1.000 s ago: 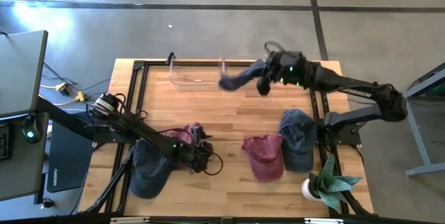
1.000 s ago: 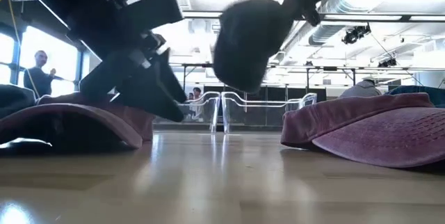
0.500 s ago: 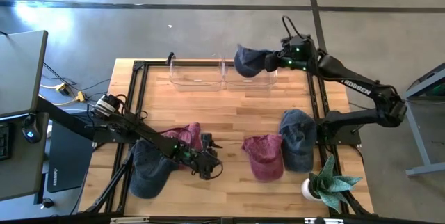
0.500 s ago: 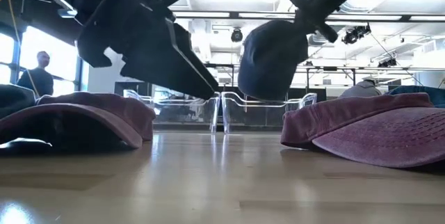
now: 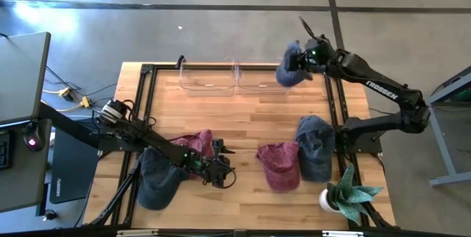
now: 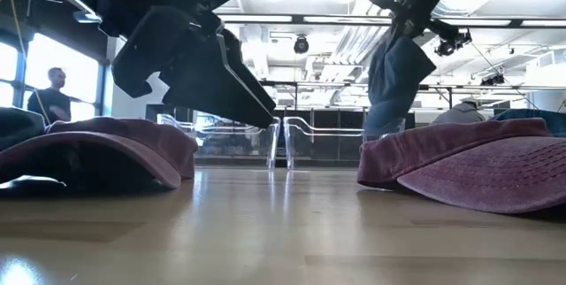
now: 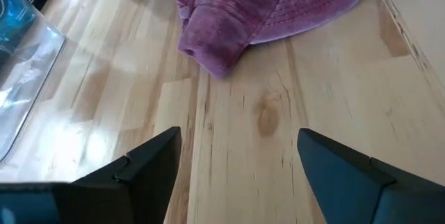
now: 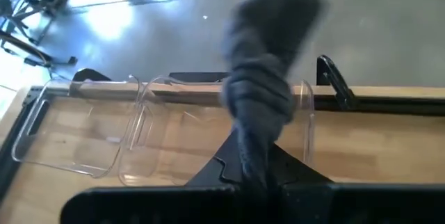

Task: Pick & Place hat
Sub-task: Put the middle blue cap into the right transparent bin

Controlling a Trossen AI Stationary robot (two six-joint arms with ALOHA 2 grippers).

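Right gripper (image 5: 300,62) pinching grey hat (image 5: 288,72), dangling over clear bins (image 5: 221,82) for drop. Left gripper (image 5: 221,172) spread, low over tabletop (image 5: 243,119) beside maroon hat (image 5: 195,145).

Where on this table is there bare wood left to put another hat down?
The widest bare patch is mid-table, between the clear bins and the row of hats. The near side is crowded: blue hat, maroon hat, left hand, pink hat, blue-grey hat, plant.

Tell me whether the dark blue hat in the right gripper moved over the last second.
Yes. The dark blue hat swung rightward along the clear plastic bins, toward their right end.
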